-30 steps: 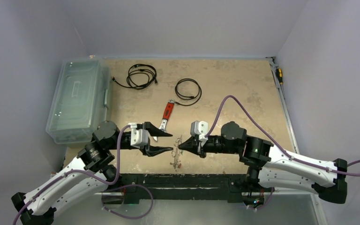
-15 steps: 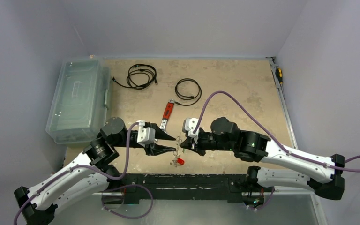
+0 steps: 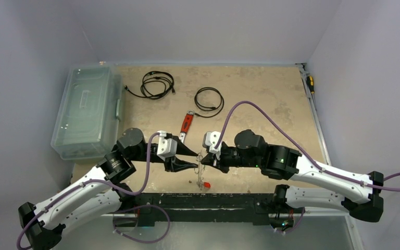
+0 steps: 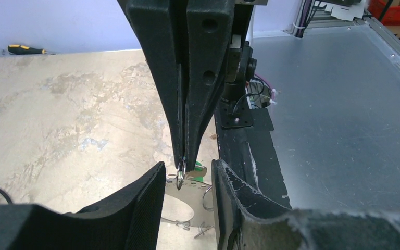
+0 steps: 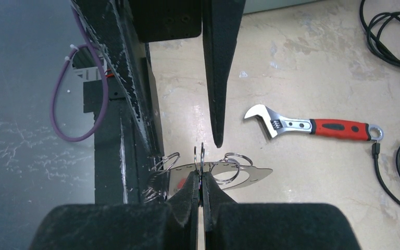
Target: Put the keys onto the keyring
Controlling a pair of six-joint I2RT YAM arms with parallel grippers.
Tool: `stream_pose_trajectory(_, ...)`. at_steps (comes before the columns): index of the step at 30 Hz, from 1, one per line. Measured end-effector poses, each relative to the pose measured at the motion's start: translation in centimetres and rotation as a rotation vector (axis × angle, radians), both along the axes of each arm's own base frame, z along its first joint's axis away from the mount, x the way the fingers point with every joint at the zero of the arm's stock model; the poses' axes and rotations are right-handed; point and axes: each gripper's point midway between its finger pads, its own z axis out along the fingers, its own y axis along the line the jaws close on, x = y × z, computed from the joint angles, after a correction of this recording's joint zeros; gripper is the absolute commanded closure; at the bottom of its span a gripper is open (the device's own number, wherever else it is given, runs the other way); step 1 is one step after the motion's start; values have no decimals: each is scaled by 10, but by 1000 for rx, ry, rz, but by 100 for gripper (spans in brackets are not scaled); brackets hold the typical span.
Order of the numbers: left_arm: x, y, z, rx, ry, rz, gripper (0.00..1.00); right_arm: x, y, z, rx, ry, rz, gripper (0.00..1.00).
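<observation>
The keyring [image 5: 250, 176] is a flat silvery loop carrying several small split rings, and it hangs above the table near the front edge. My right gripper [image 5: 201, 178] is shut on one upright split ring of it. The same keyring [image 3: 201, 171] dangles between both grippers in the top view, with a red-headed key [image 3: 207, 184] at its lower end. A green key head [image 4: 202, 167] shows just behind the pinched ring. My left gripper [image 4: 188, 172] is open, its fingers [image 4: 135, 208] standing on either side of the right gripper's tips and the ring.
A red-handled adjustable wrench [image 3: 186, 126] lies just beyond the grippers. Two black coiled cables [image 3: 157, 84] [image 3: 209, 101] lie farther back. A clear plastic box [image 3: 87, 112] stands at the left. A screwdriver [image 3: 309, 83] rests on the right rail.
The right gripper still holds the keyring above the table and has barely moved. The left gripper has moved right around the ring and its jaws have narrowed. The red key now hangs in view.
</observation>
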Motion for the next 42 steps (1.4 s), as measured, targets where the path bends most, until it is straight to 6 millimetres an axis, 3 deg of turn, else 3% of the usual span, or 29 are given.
stream_pose_trajectory(20,5,-6,-6,13,27,0,72,0,1,3,4,-18,15,100)
stream_pose_trajectory(30,6,-7,-8,20,33,0,84,-2,2,3,6,-20,28,100)
stream_pose_trajectory(38,6,-8,-10,25,55,1,84,-3,2,4,8,-23,40,100)
stream_pose_trajectory(42,6,-9,-11,29,68,-2,96,-4,2,5,12,-25,41,100)
